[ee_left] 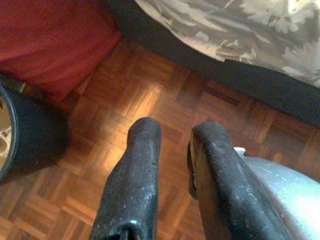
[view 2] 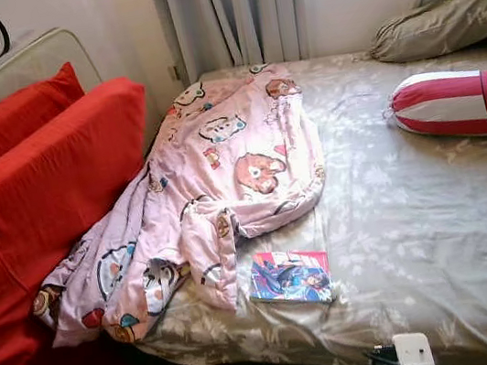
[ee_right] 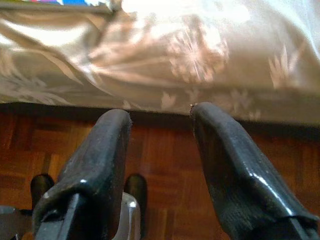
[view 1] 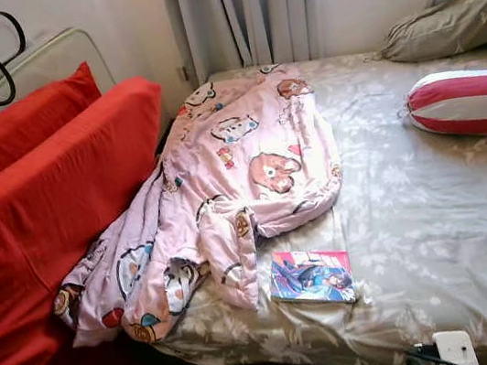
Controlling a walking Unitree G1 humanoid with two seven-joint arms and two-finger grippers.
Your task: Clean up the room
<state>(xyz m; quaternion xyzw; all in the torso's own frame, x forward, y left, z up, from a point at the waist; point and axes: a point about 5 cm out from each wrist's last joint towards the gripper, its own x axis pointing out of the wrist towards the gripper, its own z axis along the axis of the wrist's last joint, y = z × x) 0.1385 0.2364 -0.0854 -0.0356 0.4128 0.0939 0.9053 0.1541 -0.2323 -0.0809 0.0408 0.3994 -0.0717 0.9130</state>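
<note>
Nothing is held yet; both grippers (ee_left: 170, 145) (ee_right: 160, 125) are kept open. The colourful thin book (view 1: 311, 276) probably gets picked first.

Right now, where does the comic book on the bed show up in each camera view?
Left eye view: the comic book lies low and centre on the grey floral bedsheet, just past the pink blanket's hanging corner.
Right eye view: the same spot, slightly further left.
Left wrist view: not in it.
Right wrist view: a colourful sliver at the upper edge, probably the book.
Shared landmark: the bedsheet's near edge.
</note>
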